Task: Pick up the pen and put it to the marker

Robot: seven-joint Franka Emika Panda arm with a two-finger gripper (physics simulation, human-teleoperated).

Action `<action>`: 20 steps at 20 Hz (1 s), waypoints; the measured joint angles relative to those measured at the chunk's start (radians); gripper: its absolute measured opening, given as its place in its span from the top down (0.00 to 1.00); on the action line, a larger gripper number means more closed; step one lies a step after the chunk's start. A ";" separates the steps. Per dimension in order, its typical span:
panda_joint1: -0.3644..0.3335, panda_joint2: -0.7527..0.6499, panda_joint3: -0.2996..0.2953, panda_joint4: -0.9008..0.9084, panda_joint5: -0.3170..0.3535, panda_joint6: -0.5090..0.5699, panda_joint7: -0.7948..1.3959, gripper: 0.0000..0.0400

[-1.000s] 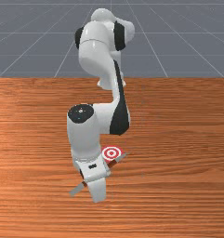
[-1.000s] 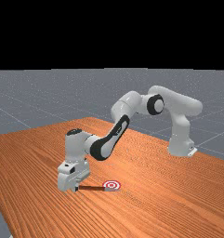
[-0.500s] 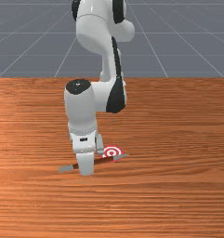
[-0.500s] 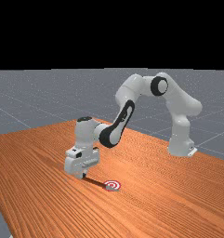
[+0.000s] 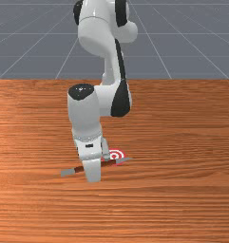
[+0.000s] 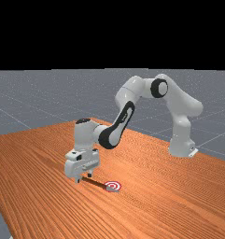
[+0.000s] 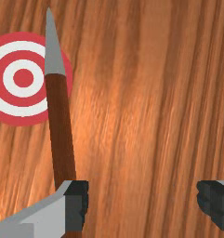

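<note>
One white arm [image 5: 94, 33] has moved only a little toward the front view's lower right since half a second ago, so the pick seems not made. Its gripper [image 7: 142, 204], at lower left of the far view, has fingers wide apart with nothing held; one covers part of the pen [image 7: 61, 121], touch I cannot tell. Turned compared with one second ago, the pen lies below the front view's middle, tip over the marker [image 7: 23, 78].
</note>
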 joint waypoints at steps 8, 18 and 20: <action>-0.008 -0.061 -0.005 -0.109 0.002 -0.005 0.012 0.00; -0.023 -0.009 -0.002 -0.155 0.002 0.170 -0.012 0.71; -0.032 -0.048 0.006 -0.200 0.006 0.206 -0.018 0.89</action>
